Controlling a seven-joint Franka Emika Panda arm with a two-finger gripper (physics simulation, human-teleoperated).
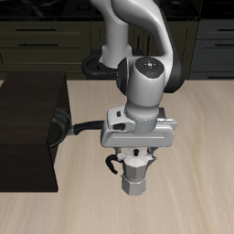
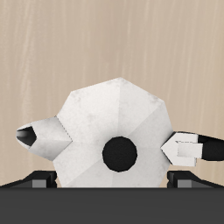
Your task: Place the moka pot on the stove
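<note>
Matt silver metal moka pot (image 1: 135,172)

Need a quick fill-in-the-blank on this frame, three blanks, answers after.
1. The hand is directly over the silver ___ pot.
2. The knob on the pot's lid is ___.
3. A pan handle pokes out beside the large ___ box.
Missing words: moka; black; black.
</note>
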